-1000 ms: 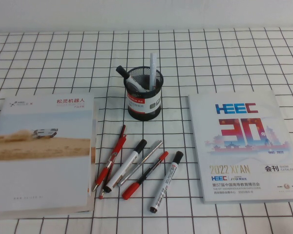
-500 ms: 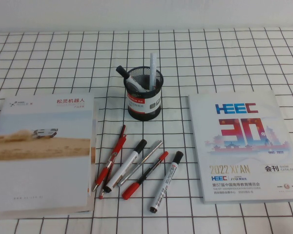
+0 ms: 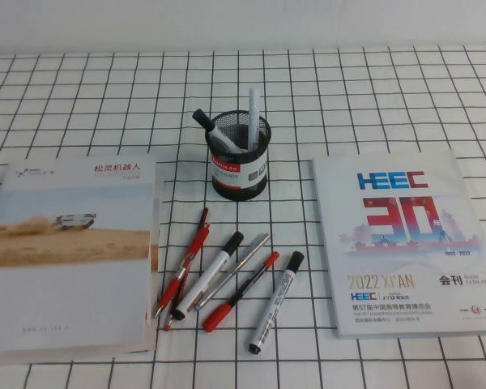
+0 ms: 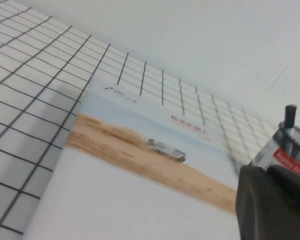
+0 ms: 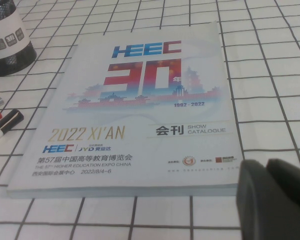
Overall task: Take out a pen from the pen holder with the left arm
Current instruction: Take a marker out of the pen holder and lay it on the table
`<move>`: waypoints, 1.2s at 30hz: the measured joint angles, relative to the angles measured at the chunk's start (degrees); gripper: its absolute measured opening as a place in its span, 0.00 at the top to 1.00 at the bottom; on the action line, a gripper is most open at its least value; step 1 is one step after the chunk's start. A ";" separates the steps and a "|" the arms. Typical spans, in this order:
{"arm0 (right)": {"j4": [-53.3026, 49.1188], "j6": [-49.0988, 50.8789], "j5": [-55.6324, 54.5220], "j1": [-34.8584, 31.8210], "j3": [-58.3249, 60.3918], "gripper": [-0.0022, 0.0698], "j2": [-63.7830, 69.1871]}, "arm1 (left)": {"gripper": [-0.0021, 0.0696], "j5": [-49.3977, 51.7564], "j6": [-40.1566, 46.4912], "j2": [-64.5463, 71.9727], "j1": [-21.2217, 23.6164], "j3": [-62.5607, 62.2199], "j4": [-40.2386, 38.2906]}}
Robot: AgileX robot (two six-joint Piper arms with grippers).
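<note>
**A:** ok so where's the pen holder (image 3: 240, 156) sitting right now?

**B:** Middle of the checked tablecloth (image 3: 348, 89), a bit further back than the two booklets. It's a black mesh cup with a white label, standing upright. Two things are in it. A black-capped marker (image 3: 213, 128) leans over the rim toward the robot's left. A pale pen (image 3: 253, 112) pokes straight up at the back.

**A:** and the left gripper?

**B:** The left gripper (image 4: 272, 200) hangs low over the desert-photo booklet (image 3: 69, 259) on the robot's left side, well apart from the holder. It's pinched fully closed with nothing in it.

**A:** right one?

**B:** The right gripper (image 5: 275, 200) is parked by the near edge of the HEEC catalogue (image 3: 409, 243) on the robot's right. Honestly can't tell if that one's open or closed.

**A:** anything loose on the table?

**B:** Yeah, a fanned-out bunch lies just in front of the holder, between the booklets. There's a pair of red pens (image 3: 181, 275), then a white marker (image 3: 211, 271) with a black cap and a silver pen (image 3: 241, 261). After those come another red pen (image 3: 239, 292) and a second marker (image 3: 277, 300). All lying flat, tilted the same way.
</note>
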 joint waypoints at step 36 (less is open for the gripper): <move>0.12 0.00 0.00 0.00 0.00 0.99 0.00 | 0.98 3.00 21.79 42.62 -11.37 -34.29 -9.68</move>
